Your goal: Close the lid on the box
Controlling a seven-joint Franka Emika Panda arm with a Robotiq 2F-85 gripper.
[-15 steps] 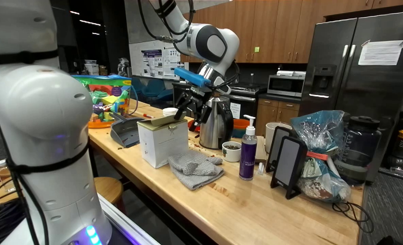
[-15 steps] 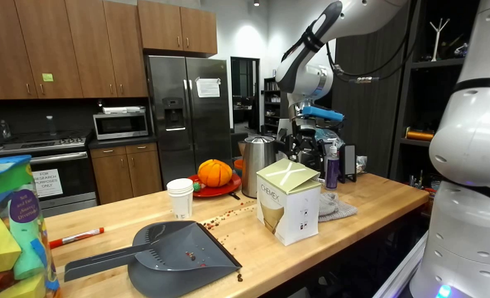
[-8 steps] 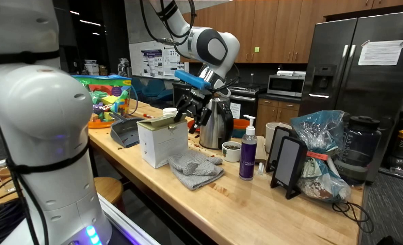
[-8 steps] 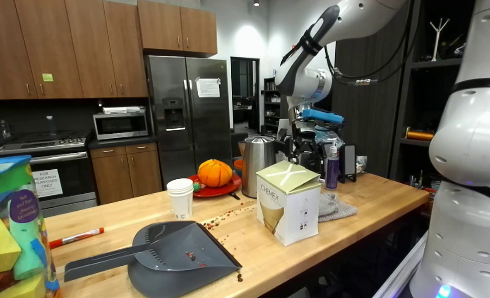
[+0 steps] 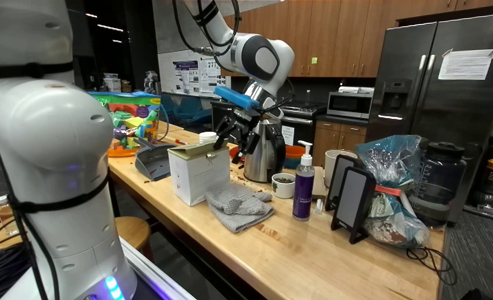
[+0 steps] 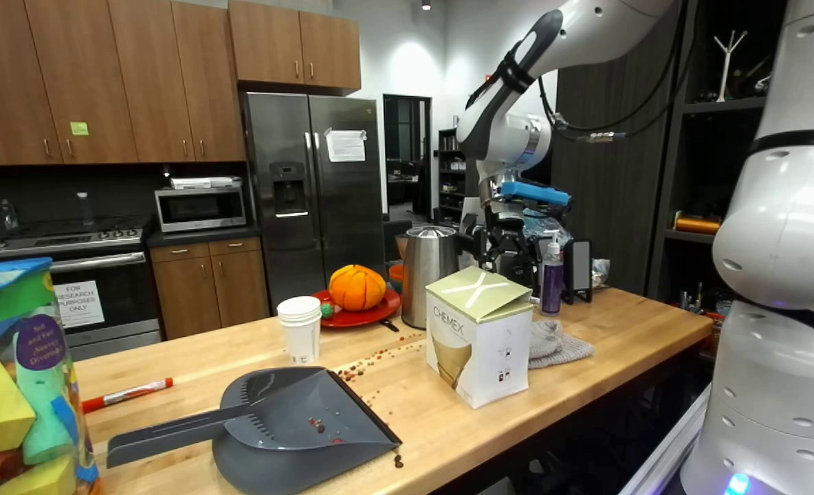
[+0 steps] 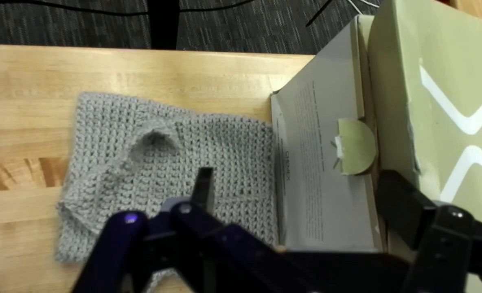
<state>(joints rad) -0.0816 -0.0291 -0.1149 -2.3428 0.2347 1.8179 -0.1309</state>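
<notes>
My arm (image 5: 257, 56) hung bent, pincer (image 7: 300, 185) tipped and spread wide near the lid (image 6: 477, 291): CHEMEX, read the box (image 6: 493, 354)!

Wooden cabinets (image 6: 132, 75) hang above a stove (image 6: 118, 285) and microwave (image 6: 201, 207); a dark steel refrigerator (image 6: 328, 213) stands beside them. Light pools on a pale wall (image 6: 412, 55) beyond. Round stools (image 5: 133, 234) stand near the wooden bench (image 5: 329, 262); the carpet (image 7: 233, 30) is dark grey.

Light pools brightly on the back wall (image 6: 411, 62); the wrist view shows the gripper (image 7: 299, 189) dark and blurred.
</notes>
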